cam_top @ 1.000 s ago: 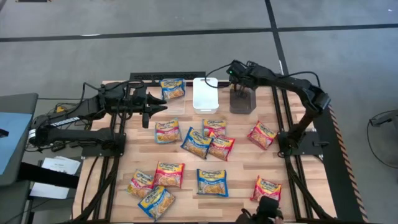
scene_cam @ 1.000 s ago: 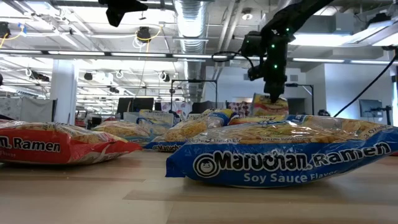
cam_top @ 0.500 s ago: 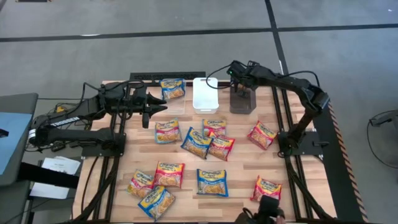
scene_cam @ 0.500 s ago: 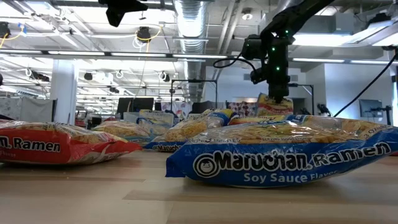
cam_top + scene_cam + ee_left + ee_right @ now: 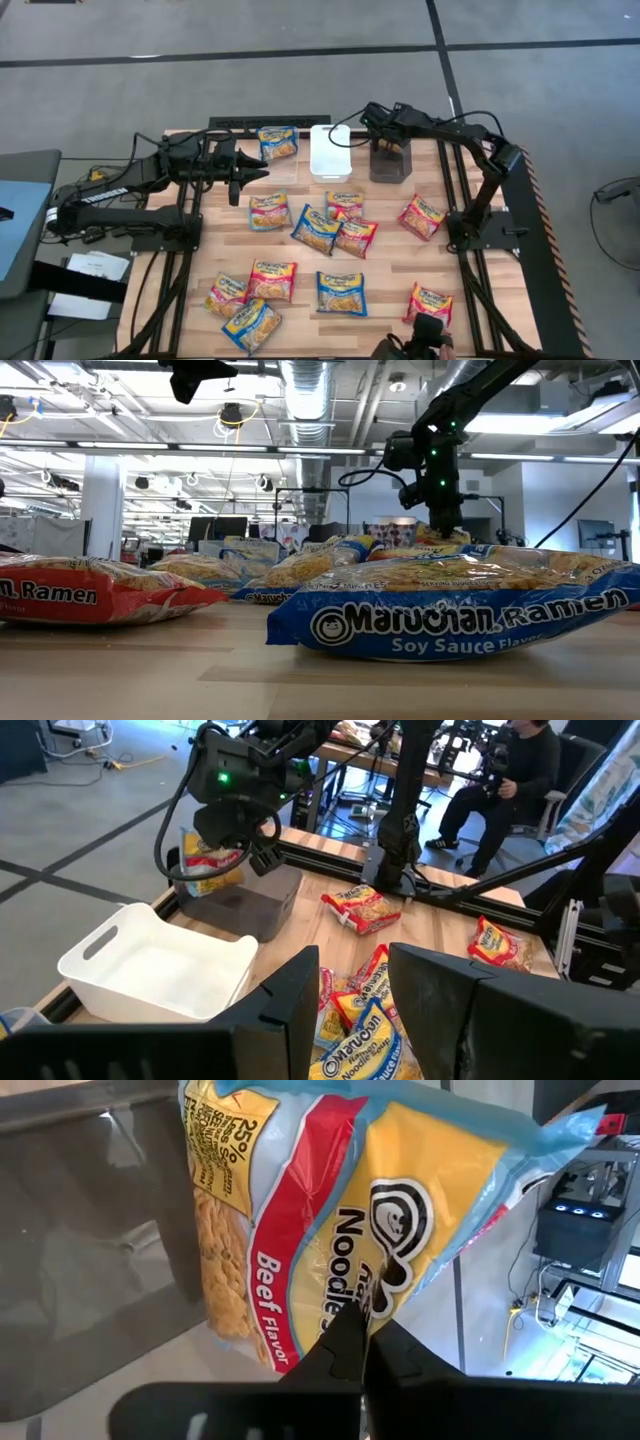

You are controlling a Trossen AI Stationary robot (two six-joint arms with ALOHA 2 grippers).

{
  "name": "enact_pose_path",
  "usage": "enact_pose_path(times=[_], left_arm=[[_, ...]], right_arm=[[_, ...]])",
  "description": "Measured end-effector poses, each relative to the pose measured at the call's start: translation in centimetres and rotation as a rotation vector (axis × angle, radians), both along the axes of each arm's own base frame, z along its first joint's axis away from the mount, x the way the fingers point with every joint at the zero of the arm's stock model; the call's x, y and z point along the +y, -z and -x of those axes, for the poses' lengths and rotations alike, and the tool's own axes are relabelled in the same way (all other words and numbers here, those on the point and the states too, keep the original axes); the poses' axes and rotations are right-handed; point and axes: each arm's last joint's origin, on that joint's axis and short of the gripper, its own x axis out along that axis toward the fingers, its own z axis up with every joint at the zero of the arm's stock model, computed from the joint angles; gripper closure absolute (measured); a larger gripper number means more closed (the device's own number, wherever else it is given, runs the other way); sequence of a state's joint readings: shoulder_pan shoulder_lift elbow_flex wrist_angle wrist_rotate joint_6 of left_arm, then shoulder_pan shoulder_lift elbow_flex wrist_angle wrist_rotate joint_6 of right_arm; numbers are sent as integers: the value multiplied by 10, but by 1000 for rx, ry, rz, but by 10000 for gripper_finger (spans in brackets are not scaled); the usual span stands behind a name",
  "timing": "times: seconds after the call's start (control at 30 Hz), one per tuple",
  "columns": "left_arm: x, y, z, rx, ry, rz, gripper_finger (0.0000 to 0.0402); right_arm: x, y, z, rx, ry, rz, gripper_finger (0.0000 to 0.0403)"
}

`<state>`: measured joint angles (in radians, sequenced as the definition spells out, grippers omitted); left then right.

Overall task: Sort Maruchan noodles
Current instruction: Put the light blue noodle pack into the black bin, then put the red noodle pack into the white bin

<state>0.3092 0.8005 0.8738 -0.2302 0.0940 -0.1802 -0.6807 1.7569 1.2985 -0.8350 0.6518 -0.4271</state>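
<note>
I see the right gripper (image 5: 362, 1342) pinching a beef noodle packet (image 5: 330, 1210) over the dark bin (image 5: 390, 163) at one o'clock. My left gripper (image 5: 355, 995), fingers spread and empty, waits at ten o'clock.

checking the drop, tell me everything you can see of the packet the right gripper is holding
The packet is a flat, glossy plastic ramen wrapper in yellow, red and light blue, printed "Beef Flavor" and "Noodle", with noodles pictured on one part. The right gripper is shut on its edge, so it hangs upright from the fingers. It is over the dark bin at the table's far edge, beside the white bin. Whether it touches the dark bin cannot be told.
</note>
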Motion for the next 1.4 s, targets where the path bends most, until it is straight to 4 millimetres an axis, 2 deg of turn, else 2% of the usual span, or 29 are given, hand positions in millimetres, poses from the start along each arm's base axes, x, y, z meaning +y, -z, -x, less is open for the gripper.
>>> enact_pose_path(times=[0.47, 0.73, 0.9, 1.1, 1.4], left_arm=[[0, 0, 0, -1, 3, 1, 290], [0, 0, 0, -3, 3, 0, 290], [0, 0, 0, -3, 2, 0, 290], [0, 0, 0, -3, 1, 0, 290], [0, 0, 0, 8, -2, -48, 290]], right_arm=[[2, -1, -1, 17, -24, -5, 276], [10, -15, 2, -20, -15, 21, 250], [27, -34, 0, -109, -7, 62, 252], [60, -58, 0, -269, -29, 14, 252], [99, -81, -2, -425, -61, 0, 249]])
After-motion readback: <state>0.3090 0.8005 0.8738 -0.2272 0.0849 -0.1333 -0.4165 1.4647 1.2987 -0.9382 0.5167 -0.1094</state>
